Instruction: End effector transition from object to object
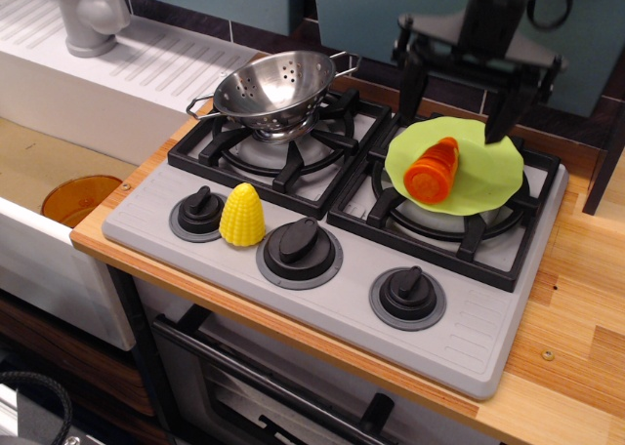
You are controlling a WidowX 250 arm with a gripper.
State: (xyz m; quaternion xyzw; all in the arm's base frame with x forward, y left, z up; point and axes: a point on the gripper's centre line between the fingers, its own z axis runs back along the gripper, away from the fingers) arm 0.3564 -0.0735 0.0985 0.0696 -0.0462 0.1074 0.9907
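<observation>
My black gripper (457,105) hangs above the right rear burner, its wide crossbar level and its two fingers (413,82) pointing down, spread wide apart with nothing between them. Below it an orange carrot (434,169) lies on a green cloth (479,172) over the burner. The fingertips are clear of the carrot, above and behind it. A yellow corn cob (242,214) stands at the stove's front left. A steel colander (275,89) sits on the left rear burner.
The grey stove top (469,328) has three black knobs (300,251) along the front. A sink (59,186) with an orange bowl (80,198) lies left, a grey faucet (90,11) behind it. Wooden counter (576,308) runs right.
</observation>
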